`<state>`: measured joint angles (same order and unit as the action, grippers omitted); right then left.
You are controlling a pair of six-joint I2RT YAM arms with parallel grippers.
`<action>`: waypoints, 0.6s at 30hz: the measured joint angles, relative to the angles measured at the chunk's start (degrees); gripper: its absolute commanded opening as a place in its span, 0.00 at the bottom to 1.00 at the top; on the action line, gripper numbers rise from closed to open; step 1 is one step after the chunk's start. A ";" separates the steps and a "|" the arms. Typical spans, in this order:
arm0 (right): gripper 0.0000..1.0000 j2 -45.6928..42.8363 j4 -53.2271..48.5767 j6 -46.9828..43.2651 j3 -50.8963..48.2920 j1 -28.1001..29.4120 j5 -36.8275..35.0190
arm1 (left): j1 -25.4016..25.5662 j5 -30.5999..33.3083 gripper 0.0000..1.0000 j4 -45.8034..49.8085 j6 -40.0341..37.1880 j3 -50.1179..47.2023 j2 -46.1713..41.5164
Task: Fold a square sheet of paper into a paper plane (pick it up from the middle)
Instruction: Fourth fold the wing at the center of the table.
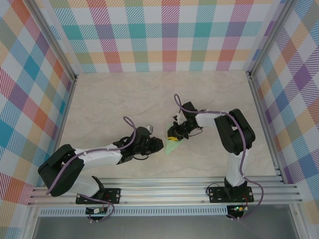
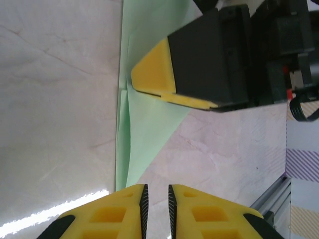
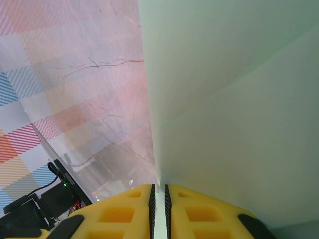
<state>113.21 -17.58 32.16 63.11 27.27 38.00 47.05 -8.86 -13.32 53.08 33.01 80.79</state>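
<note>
Desk point(image 1: 124, 99): paper plane point(image 1: 173, 148) lies in middle, between both hands. Long pointy shape, tip points near.
Right hand point(image 1: 174, 136): slightly open at far end of paper.
Left hand point(image 1: 160, 144): narrow, empty, just left of paper.

Beige marbled table point(image 1: 124, 94), plaid walls point(image 1: 164, 35), aluminium rails point(image 1: 164, 189).

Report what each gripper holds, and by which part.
The right gripper holds nothing yet, slightly open at the edge of the paper plane's wide end; the left gripper holds nothing.
</note>
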 measured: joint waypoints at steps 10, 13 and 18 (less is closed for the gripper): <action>0.17 0.00 0.13 0.39 0.00 0.00 0.07 | 0.04 -5.09 0.17 -5.07 -1.88 7.74 13.90; 0.17 0.00 0.20 0.59 0.00 0.00 0.20 | 0.17 -6.29 0.16 -5.73 -2.14 9.44 17.11; 0.17 0.00 0.28 1.14 0.00 0.00 0.22 | 0.55 -6.51 0.14 -5.90 -2.54 10.05 19.98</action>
<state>113.21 -17.30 33.30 63.11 27.27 38.22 47.59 -15.38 -19.22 50.54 43.07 100.77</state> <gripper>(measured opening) 0.168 0.150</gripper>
